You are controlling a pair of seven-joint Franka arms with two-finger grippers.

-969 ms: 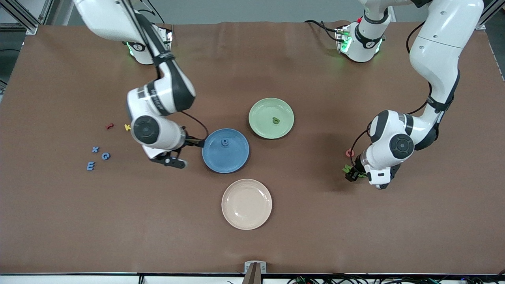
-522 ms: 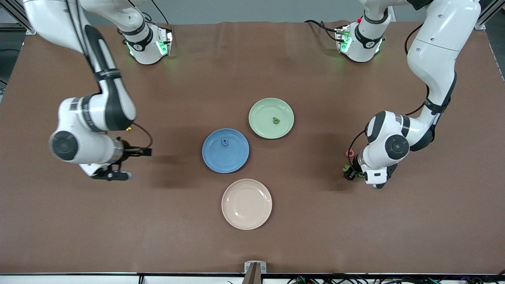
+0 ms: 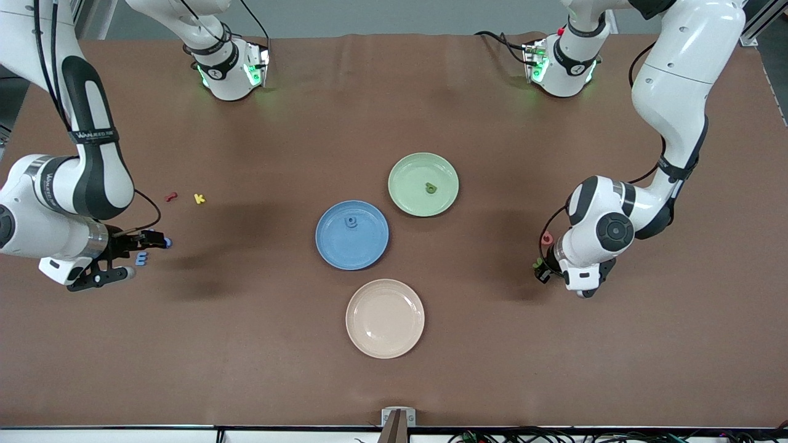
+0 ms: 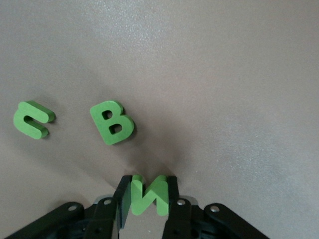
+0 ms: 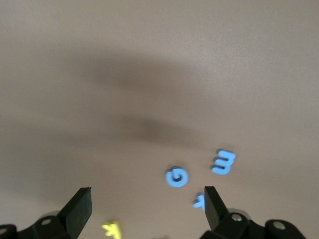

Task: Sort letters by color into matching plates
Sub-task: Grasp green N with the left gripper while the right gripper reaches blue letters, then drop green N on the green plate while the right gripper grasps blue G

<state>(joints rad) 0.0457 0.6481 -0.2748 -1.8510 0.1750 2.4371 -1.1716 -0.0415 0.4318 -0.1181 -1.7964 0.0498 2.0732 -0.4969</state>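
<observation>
In the left wrist view my left gripper (image 4: 148, 195) is shut on a green letter N (image 4: 148, 193), low at the table. A green B (image 4: 112, 122) and a green C (image 4: 32, 118) lie flat close by. From the front, that left gripper (image 3: 540, 269) is toward the left arm's end. My right gripper (image 5: 147, 209) hangs open over blue letters G (image 5: 177, 177), E (image 5: 223, 162) and X (image 5: 200, 200), holding nothing. The blue plate (image 3: 366, 249) holds one blue letter (image 3: 351, 221). The green plate (image 3: 406, 175) holds one green letter (image 3: 430, 188).
A cream plate (image 3: 385, 318) sits nearer the front camera than the blue plate. A red letter (image 3: 170, 197) and a yellow K (image 3: 199, 198) lie near the blue letters. A pink letter (image 3: 546, 237) lies beside the left gripper.
My right arm has swung from beside the blue plate out to the blue letters, still open. My left gripper has closed on the green N.
</observation>
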